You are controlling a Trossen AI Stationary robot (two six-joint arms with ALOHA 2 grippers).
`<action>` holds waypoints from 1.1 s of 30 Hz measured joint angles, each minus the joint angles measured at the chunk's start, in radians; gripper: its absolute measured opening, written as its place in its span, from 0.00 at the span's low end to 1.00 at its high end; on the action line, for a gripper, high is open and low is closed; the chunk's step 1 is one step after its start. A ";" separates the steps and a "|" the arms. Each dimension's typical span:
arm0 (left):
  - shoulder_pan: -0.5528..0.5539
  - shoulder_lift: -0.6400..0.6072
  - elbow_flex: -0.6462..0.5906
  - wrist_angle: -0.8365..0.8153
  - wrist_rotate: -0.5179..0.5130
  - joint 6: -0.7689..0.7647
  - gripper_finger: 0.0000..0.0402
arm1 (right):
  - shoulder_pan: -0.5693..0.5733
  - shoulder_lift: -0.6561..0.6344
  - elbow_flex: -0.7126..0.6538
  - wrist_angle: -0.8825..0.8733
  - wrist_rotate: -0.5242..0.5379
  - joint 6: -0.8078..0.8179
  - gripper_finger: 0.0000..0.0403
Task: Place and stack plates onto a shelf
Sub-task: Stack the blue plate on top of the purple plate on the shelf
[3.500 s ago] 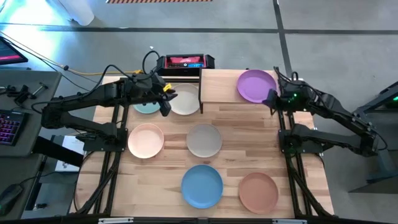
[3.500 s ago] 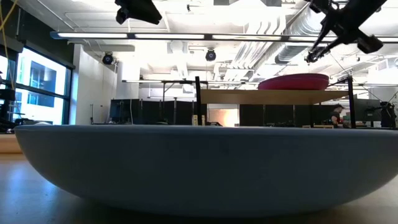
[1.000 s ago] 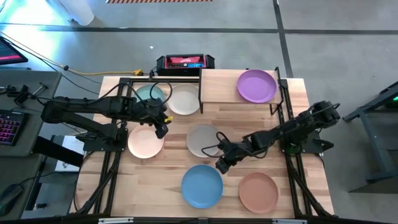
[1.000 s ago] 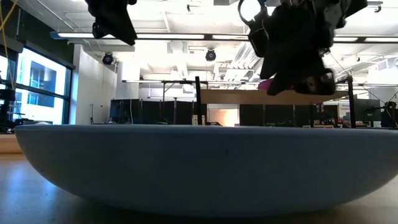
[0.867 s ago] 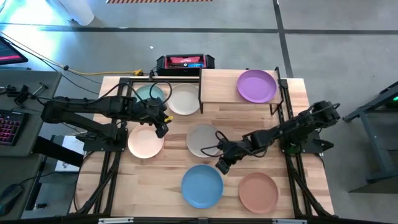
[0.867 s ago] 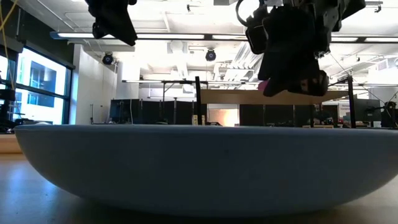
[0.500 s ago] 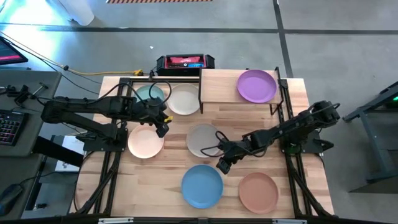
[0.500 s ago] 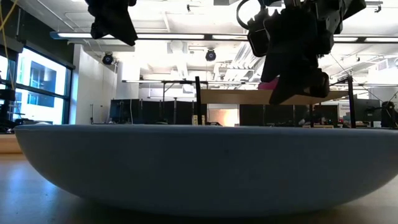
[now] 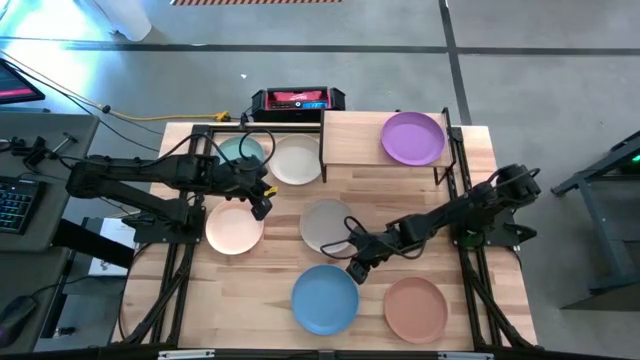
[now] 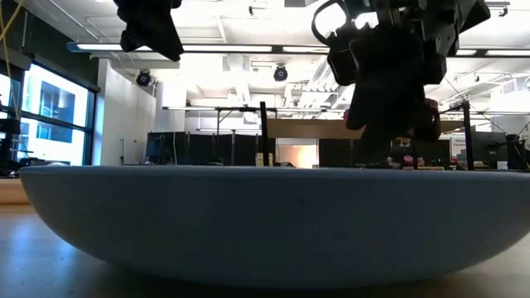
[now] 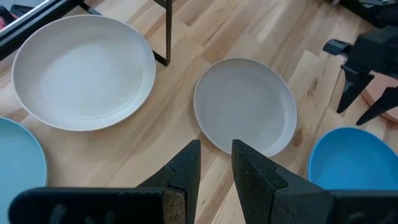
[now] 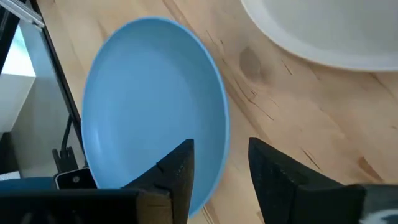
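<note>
Shelf (image 9: 352, 140): purple plate (image 9: 413, 137) resting on its right half; left half bare.

Right gripper (image 9: 357, 266): 3.5 s ago at the shelf's right end; now well in front of the shelf, lowered beside the blue plate (image 9: 325, 299), fingers apart over its rim, nothing held. Judged: one placement done, next pick beginning.

Left gripper (image 9: 262, 208): moved from beside the shelf's left edge to hover near the peach plate (image 9: 235, 226); fingers slightly apart, empty.

Grey plate (image 9: 328, 225): on the table, in front of the shelf.
</note>
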 joint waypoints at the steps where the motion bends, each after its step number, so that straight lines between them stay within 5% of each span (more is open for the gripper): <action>1: 0.000 0.000 0.000 0.000 0.000 -0.005 0.19 | 0.004 0.009 0.000 0.005 0.000 -0.004 0.32; 33: 0.000 0.000 0.000 -0.001 -0.004 -0.014 0.19 | 0.045 0.192 0.082 0.011 -0.030 0.040 0.31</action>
